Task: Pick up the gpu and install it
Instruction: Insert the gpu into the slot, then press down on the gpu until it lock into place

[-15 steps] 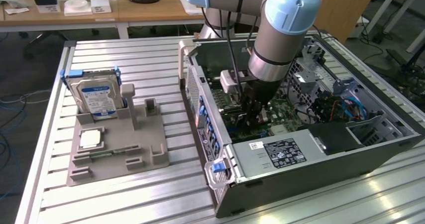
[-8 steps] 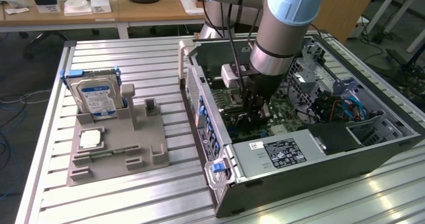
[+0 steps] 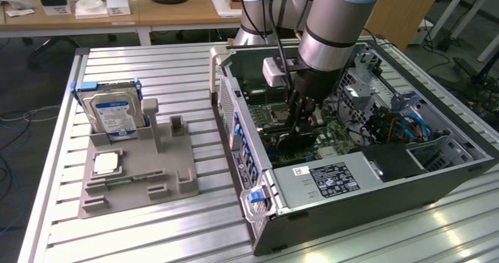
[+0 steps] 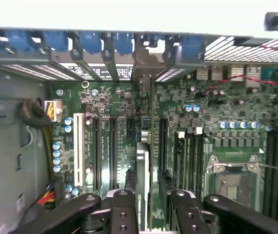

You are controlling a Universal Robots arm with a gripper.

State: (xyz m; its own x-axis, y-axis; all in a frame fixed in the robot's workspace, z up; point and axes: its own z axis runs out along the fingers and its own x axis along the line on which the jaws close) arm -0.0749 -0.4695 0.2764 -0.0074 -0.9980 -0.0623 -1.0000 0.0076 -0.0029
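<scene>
So the gpu is seen edge-on between the fingers of the claw, held upright over the motherboard inside the open PC case, which is lying on its side on the slatted metal worktop. The claw is pinched onto the card's top edge, jaws partly closed with the thin board sandwiched in the middle. From the exterior view the claw is dropped well into the case, and the card is sitting low, right at the expansion slots; whether it's fully seated in a slot can't be told from here. In the wrist view the card's far end is lined up with the rear bracket openings under the blue retention clips. Handling-wise, the card is judged to be light and stiff but pretty fragile: a bare circuit board with a fan on one face, so it's best gripped by the flat board edges like it is now, not by the fan or any components. A thin edge like that could probably twist or slip in the jaws if it's pushed off-axis. Over on the exterior view's left, a grey parts holder is parked on the worktop with a hard drive standing upright in it, well apart from the case.
</scene>
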